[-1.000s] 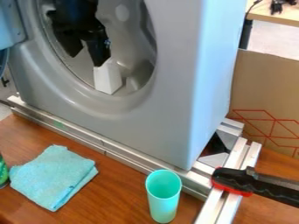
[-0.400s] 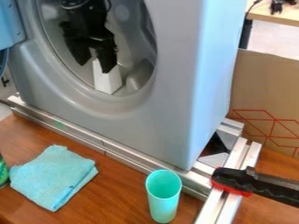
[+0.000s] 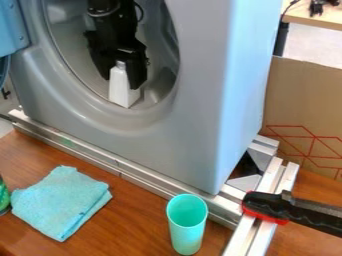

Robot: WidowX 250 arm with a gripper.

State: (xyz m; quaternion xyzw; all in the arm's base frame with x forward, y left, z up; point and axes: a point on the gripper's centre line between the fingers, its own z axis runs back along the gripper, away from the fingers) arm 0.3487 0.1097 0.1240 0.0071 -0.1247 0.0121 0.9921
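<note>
Tabletop [image 3: 137,215] | 1 cloth [image 3: 61,201] | 1 cup [image 3: 187,232] | 1 hand [image 3: 122,80] at 1 white bottle [image 3: 120,92]

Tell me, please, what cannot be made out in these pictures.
All in the camera view:
White plastic bottle: partly hidden by the black gripper; whether gripped, unclear.
Green container: cut off by the left edge.
Turquoise cup: inner bottom hidden by its wall.
Black objects, upper right: too small to identify.
</note>
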